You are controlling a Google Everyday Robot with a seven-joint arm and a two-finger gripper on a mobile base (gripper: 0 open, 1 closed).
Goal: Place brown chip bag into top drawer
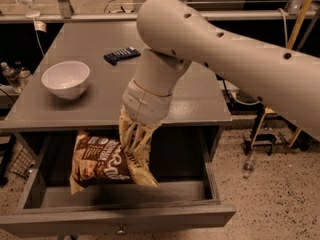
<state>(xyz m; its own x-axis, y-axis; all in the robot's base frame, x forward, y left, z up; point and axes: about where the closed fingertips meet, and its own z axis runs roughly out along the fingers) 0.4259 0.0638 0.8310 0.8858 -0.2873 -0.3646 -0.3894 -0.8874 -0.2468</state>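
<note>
Gripper: the pale arm's gripper [134, 145] hangs just past the counter's front edge, near its middle, above the open drawer.
Jaws: closed narrowly on the bag's pale yellow right end.
Bag: the crinkly brown chip bag [102, 161], with a dark centre, white lettering and pale yellow ends, hangs tilted from the jaws. It is over the left-middle of the drawer's inside. Whether it touches the drawer floor, I cannot tell.
Drawer: the wide, shallow grey wooden top drawer [165, 218] is pulled out below the counter's front edge.
Counter: a flat grey counter [95, 101].
Bowl: a round white bowl [66, 79] stands near the counter's left edge, its white inside showing.
Bar: a small dark flat bar [121, 55] lies toward the back edge, apart from the bowl.
</note>
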